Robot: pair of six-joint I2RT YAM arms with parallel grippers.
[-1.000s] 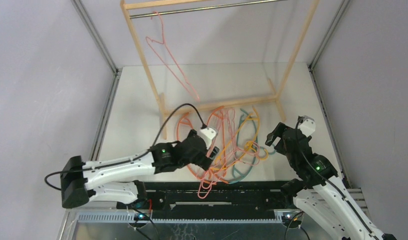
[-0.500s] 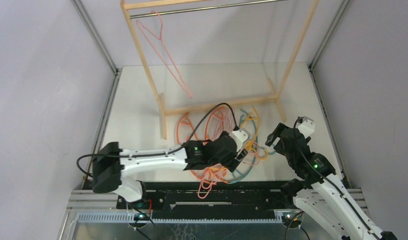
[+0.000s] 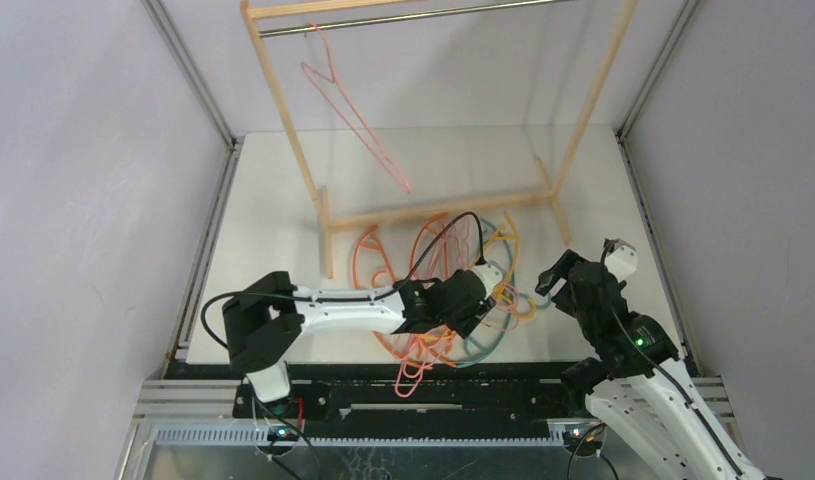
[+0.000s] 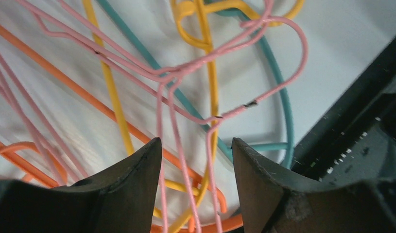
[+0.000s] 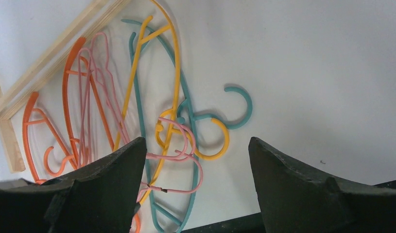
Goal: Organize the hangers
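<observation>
A tangled pile of hangers [image 3: 453, 290] lies on the table in front of the rack: pale pink, orange, yellow-orange and teal. One more pink hanger [image 3: 355, 115] hangs from the rod. My left gripper [image 3: 495, 298] is low over the right side of the pile. In the left wrist view it [image 4: 196, 145] is open, with thin pink hanger wires [image 4: 176, 126] running between the jaws, over a yellow hanger [image 4: 213, 73] and the teal one [image 4: 284, 111]. My right gripper [image 3: 555, 283] hovers right of the pile. It [image 5: 198, 145] is open and empty above a pink hook [image 5: 199, 171], a yellow hook [image 5: 221, 145] and the teal hook [image 5: 244, 104].
The tall wooden rack [image 3: 283, 110] with its metal rod [image 3: 403, 17] stands at the back; its base rail [image 5: 55, 53] lies just behind the pile. The black front rail [image 4: 351, 97] is close on the left gripper's right. Metal posts edge the table.
My left arm has moved right over the pile, from its middle to its right side, and lower. The hanging pink hanger has swung. My right gripper has stayed almost still.
</observation>
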